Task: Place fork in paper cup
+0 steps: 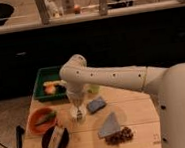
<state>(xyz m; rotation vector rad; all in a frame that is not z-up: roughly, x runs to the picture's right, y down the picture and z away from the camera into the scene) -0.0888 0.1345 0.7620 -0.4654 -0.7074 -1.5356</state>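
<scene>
One gripper (77, 103) hangs right above the paper cup (78, 114), beside the blue sponge (96, 105); whether it grips I cannot tell. A thin dark sliver, probably the fork (79, 110), sits at the rim. Next, I reckon: finish opening to release.

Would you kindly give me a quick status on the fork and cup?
Gripper directly over paper cup. Fork not discernible. Blue sponge beside cup, not blocking.

Hand (77, 103) just above paper cup (79, 114), mid bench (136, 118). Possible fork (79, 110) only thin dark streak at cup mouth; too blurred to say whether held. Pale green cup (93, 89) half hidden behind arm (111, 79). Bench near edge cut off at bottom, robot body (183, 108) cut off at right.
</scene>
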